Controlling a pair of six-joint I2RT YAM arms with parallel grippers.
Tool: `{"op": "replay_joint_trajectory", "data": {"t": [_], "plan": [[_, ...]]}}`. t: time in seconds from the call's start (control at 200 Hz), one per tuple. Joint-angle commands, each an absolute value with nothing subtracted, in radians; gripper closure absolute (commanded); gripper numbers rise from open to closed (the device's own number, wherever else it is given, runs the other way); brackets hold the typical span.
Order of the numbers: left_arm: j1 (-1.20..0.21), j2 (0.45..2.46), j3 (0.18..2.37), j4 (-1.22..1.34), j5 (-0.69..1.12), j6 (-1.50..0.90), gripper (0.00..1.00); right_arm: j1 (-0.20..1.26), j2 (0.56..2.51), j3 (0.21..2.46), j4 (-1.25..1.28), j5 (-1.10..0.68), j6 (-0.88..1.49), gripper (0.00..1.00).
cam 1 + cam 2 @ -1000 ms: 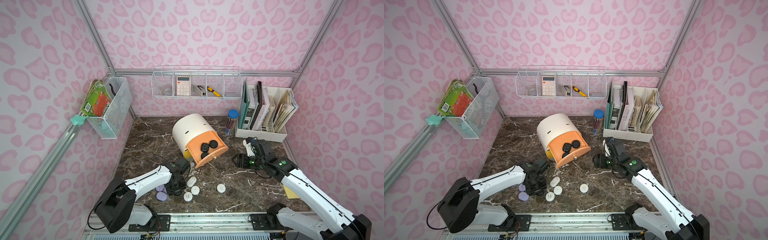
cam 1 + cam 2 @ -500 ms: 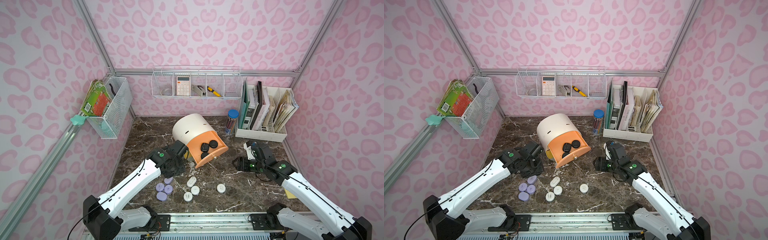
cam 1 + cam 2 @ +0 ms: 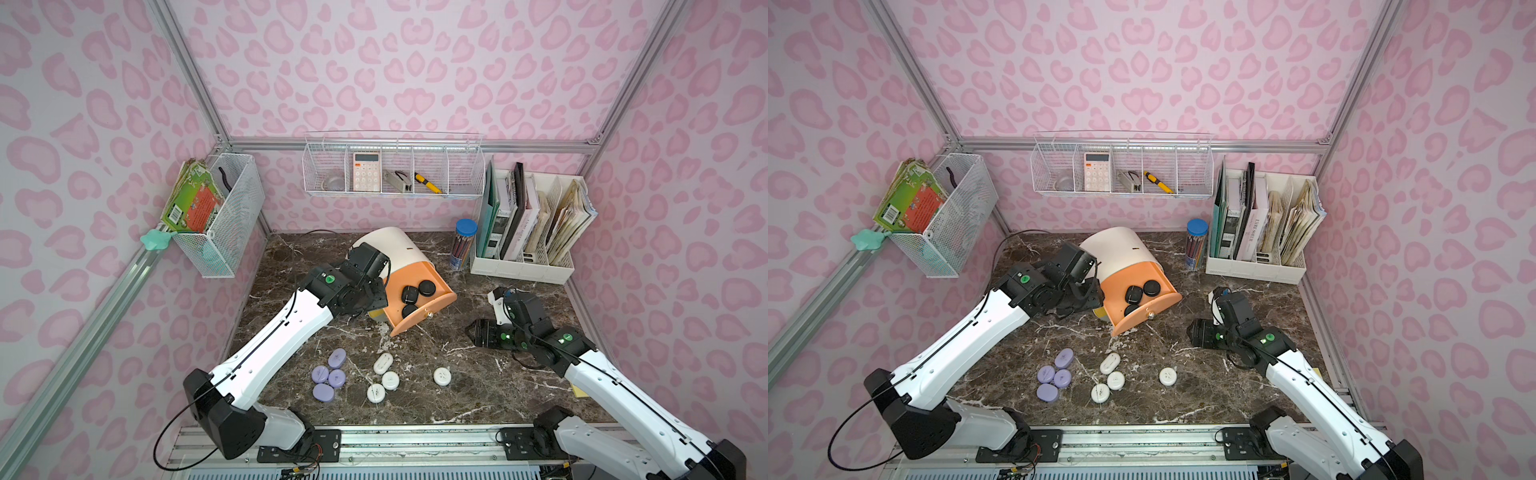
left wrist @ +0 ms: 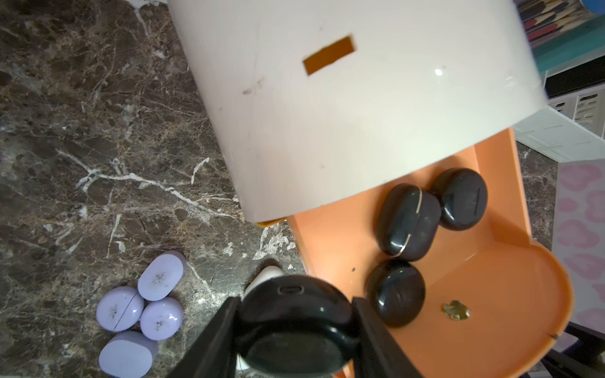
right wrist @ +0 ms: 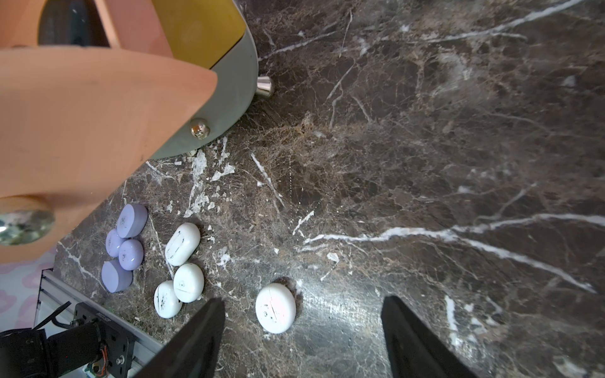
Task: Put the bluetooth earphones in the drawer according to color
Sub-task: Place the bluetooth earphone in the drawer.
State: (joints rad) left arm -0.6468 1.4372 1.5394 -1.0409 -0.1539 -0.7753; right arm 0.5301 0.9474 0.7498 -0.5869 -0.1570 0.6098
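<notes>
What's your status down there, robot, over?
Left fingers shut on black case beside open orange drawer. Right fingers open, empty. Three black cases inside; lavender cases, white cases on table. Nothing blocking.

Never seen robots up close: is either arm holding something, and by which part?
The left gripper holds a black earphone case, pinched across its rounded sides. The right gripper is open and empty.

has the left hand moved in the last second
Yes. The left hand, shut on a black case, has gone from beside the purple cases away to the open orange drawer.
</notes>
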Motion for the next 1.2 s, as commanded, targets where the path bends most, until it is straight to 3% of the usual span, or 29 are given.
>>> {"op": "replay_joint_trajectory", "data": {"t": [0.0,0.335,0.605,0.91,1.195], "plan": [[-0.647,1.479,1.584,-1.009,-0.13,-0.729,0.79,0.53,0.935,0.735,-0.553,-0.177,0.626,0.22],[-0.646,1.588,1.656,-1.001,-0.126,-0.703,0.76,0.529,0.908,0.706,-0.532,-0.209,0.633,0.22],[-0.646,1.597,1.693,-1.023,-0.103,-0.713,0.45,0.53,0.879,0.683,-0.509,-0.246,0.646,0.22],[-0.645,1.542,1.688,-1.045,-0.124,-0.713,0.2,0.531,0.859,0.685,-0.505,-0.279,0.667,0.22],[-0.641,1.391,1.61,-1.057,-0.12,-0.73,0.17,0.539,0.856,0.755,-0.517,-0.337,0.701,0.22]]}}
